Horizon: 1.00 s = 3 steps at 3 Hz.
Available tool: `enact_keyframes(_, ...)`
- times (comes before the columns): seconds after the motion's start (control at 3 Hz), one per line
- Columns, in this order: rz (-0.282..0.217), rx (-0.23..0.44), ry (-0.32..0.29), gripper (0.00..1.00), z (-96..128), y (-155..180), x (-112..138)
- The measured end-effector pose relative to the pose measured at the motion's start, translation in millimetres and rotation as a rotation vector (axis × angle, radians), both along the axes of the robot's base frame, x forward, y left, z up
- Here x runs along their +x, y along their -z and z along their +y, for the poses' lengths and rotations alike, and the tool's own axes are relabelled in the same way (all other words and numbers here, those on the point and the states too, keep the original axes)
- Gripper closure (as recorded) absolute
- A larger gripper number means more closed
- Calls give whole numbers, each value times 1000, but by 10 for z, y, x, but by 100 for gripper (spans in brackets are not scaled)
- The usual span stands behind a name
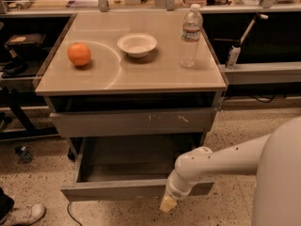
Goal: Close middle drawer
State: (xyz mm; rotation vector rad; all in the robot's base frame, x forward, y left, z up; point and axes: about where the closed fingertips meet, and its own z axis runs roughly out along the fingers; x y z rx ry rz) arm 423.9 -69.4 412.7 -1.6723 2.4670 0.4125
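Grey metal everywhere, so to be clear: the middle drawer (117,190) is the plain-fronted one pulled far out past the front edge of the bench (141,76). It sits well forward of the scratched drawer front (131,122) above it. Its long axis runs left to right, parallel to that front edge.

The gripper (168,204) is on the end of the white arm (221,157) reaching in from the right. It hangs in front of the drawer's face, low down and right of centre, nearer the bench's front-right corner than the front-left. It's touching the face or just beside it, can't say which. Whether it's spread or pressed together, I honestly cannot tell.

So the drawer lies straight behind the gripper, toward the bench's back edge, and I'd guess the push has to go that way, square to the face. Being off-centre, it might skew the drawer a bit.

On the bench there's an orange (79,54) near the left edge, a bowl (137,44) mid-bench, and a water bottle (190,36) near the right edge. The bottle's label isn't readable, and there's no other writing I can make out.
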Motion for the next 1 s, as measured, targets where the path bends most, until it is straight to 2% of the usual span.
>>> enact_keyframes(0.33,0,0,0,0,0,0,0)
enact_keyframes(0.67,0,0,0,0,0,1,-1)
enact_keyframes(1.0,0,0,0,19,0,1,-1)
